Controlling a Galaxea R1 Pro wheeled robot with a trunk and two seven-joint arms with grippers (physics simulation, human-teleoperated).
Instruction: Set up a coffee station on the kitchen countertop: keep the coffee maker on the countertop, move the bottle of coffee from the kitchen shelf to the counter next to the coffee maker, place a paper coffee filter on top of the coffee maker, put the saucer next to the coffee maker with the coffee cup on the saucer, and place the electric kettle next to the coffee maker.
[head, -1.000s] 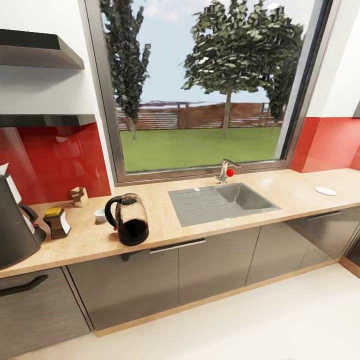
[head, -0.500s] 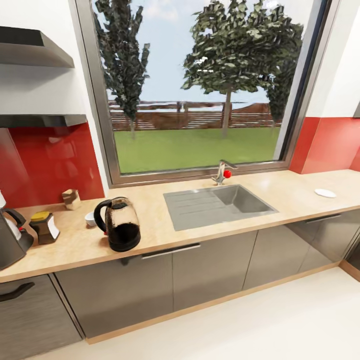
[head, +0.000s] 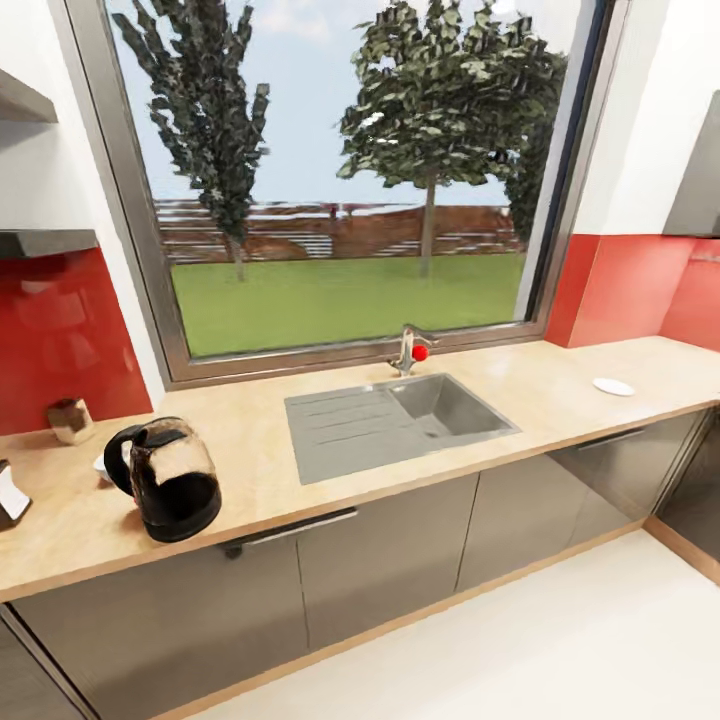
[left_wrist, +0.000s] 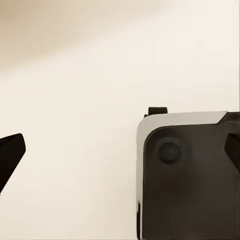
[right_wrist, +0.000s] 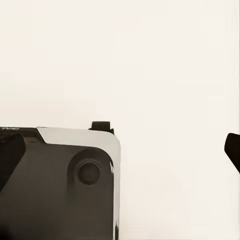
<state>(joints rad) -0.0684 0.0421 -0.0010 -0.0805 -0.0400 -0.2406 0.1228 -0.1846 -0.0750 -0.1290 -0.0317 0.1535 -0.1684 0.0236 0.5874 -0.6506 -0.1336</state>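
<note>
The translucent brownish electric kettle (head: 168, 481) stands on the light-wood kitchen countertop (head: 560, 385), left of the steel sink (head: 400, 425); the white saucer (head: 613, 386) lies far right. Both grippers' fingers are spread apart, empty.

My head view is bright, with daylight pouring through the window (head: 340, 180) above the sink (head: 400, 425). The red backsplash (head: 60, 330) beside the window shows soft glossy reflections. Shadows under the electric kettle (head: 170, 480) are faint. The trees look blocky and smeared. My wrist views are pale, washed-out and soft.
</note>
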